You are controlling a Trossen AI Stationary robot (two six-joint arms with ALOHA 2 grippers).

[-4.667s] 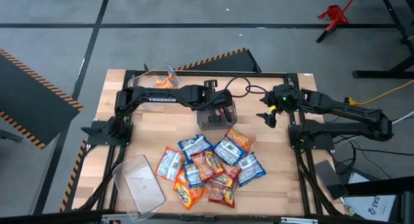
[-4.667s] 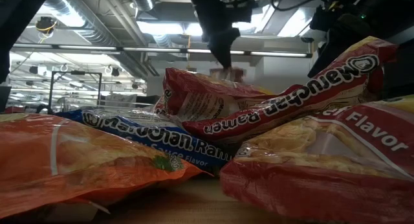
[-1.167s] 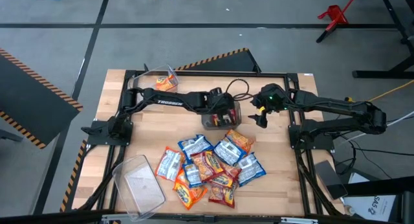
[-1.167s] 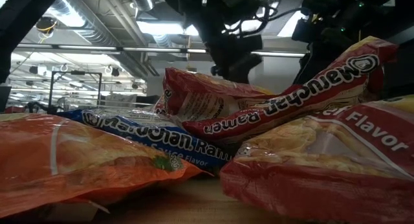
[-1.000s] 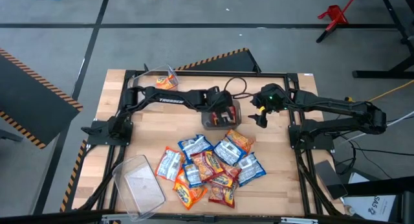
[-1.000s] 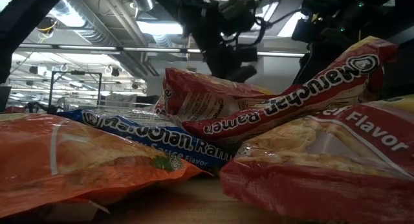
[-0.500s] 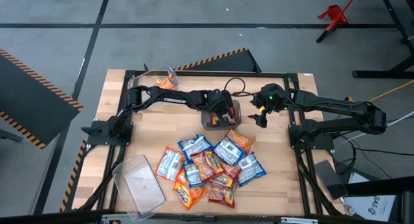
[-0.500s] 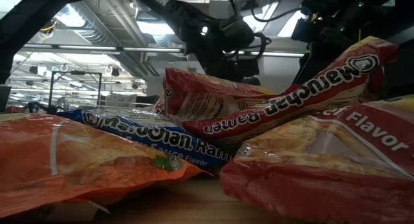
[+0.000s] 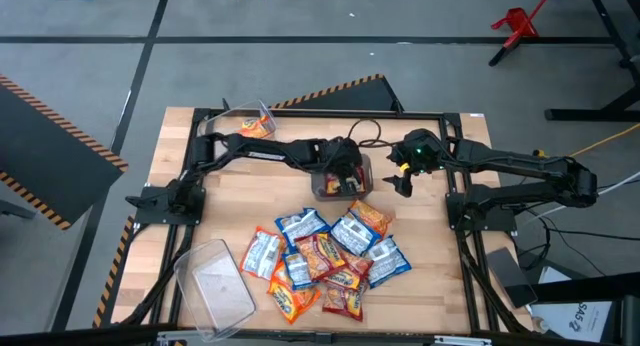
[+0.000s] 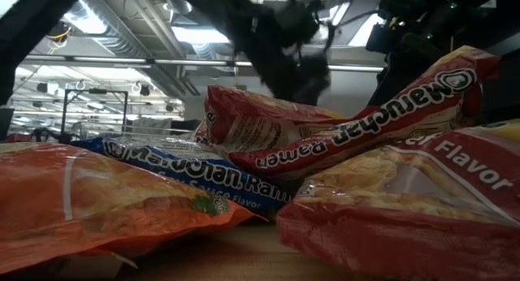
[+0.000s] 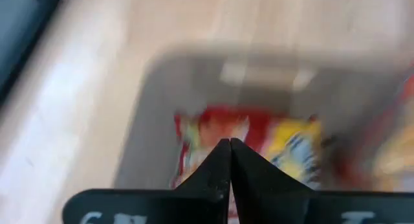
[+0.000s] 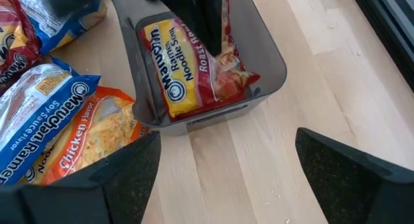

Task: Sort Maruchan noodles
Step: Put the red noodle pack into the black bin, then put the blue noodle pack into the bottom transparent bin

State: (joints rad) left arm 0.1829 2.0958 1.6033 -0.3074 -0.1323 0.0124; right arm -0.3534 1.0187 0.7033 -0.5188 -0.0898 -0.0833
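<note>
A loose pile of orange, blue-and-white and red Maruchan packets (image 9: 330, 256) lies on the wooden table's near half; the low view sees them close up (image 10: 366, 110). One red packet (image 12: 194, 68) lies flat in a small clear bin (image 9: 365, 168) at mid-table. My left gripper (image 9: 340, 174) is shut, fingers pointing down into that bin (image 11: 229, 143). My right gripper (image 9: 403, 183) hangs open just right of the bin, above bare table (image 12: 226, 143). My left gripper's shut fingers (image 12: 207, 30) reach from above into the bin, over the far end of the red packet (image 12: 223, 62). They do not touch it. The packet lies flat on the bin's floor.
A larger clear bin (image 9: 215, 281) sits at the near left corner. Another small bin holding an orange packet (image 9: 255, 123) stands at the far left. The black frame rails (image 9: 460, 236) run along the table's edges. The larger bin lies between the left rail and the pile.
My left gripper has stayed over the mid-table bin, shifting a little toward the right and near side while its wrist turns; it is blurred in motion now. The right arm has shifted a little; the bin and the pile have kept still.
</note>
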